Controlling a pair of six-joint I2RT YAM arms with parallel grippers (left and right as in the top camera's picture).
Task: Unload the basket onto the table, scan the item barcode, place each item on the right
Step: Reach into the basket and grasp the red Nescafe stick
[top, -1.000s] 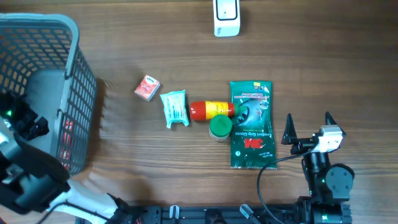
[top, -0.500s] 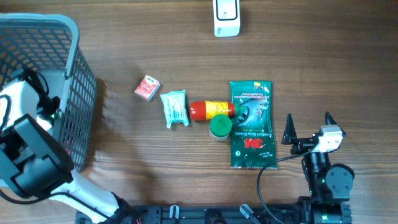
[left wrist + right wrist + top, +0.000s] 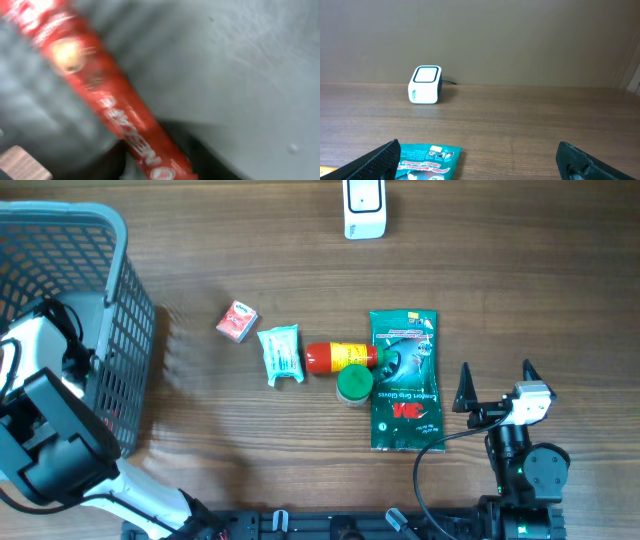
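Observation:
In the left wrist view a long red packet (image 3: 107, 100) with white lettering runs diagonally across the grey basket floor, blurred. My left gripper (image 3: 157, 167) is down inside the basket, its dark fingers (image 3: 112, 162) closing in on both sides of the packet's lower end. From overhead the left arm (image 3: 45, 390) shows, reaching into the grey mesh basket (image 3: 135, 340); its jaws are hidden there. The white barcode scanner (image 3: 364, 207) stands at the far edge, also the scanner (image 3: 425, 84) in the right wrist view. My right gripper (image 3: 496, 380) rests wide open near the front edge, holding nothing.
On the table lie a small orange box (image 3: 237, 321), a pale green wipes pack (image 3: 281, 354), a red and yellow bottle (image 3: 340, 357), a green-capped jar (image 3: 354, 384) and a green glove packet (image 3: 404, 378). The glove packet (image 3: 422, 160) lies just left of the right fingers.
The left arm reached down into the basket, and its jaws closed in on the red packet. The right arm has not moved.

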